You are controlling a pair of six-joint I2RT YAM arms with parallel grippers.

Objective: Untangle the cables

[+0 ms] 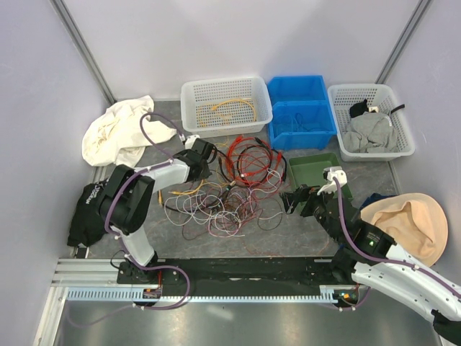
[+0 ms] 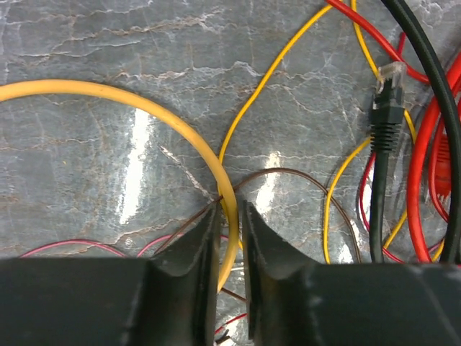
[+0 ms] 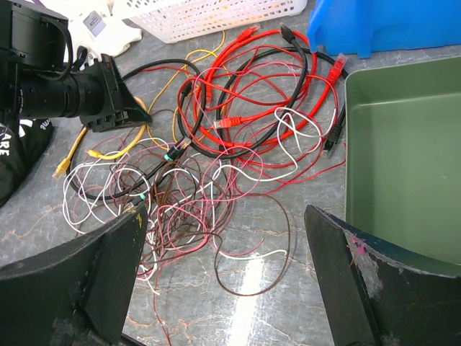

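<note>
The cables [image 1: 232, 189] lie as a tangle of red, black, white, pink, brown and yellow wires in the table's middle. My left gripper [image 1: 209, 160] is at the tangle's far left edge. In the left wrist view its fingers [image 2: 204, 252] are closed on a thick yellow cable [image 2: 144, 102] that curves away to the left. A black network plug [image 2: 387, 108] and red cables [image 2: 421, 158] lie to its right. My right gripper [image 3: 225, 216] is open wide and empty, hovering at the near right of the tangle [image 3: 216, 166], over a brown loop [image 3: 277, 270].
A white basket [image 1: 189, 101] holding a yellow cable, blue bins [image 1: 301, 112] and a white basket [image 1: 338, 108] of grey cloth stand at the back. A green tray [image 1: 317, 169] sits right of the tangle. A white cloth [image 1: 115, 133], a black cloth [image 1: 86, 209] and a beige hat [image 1: 410, 223] lie at the sides.
</note>
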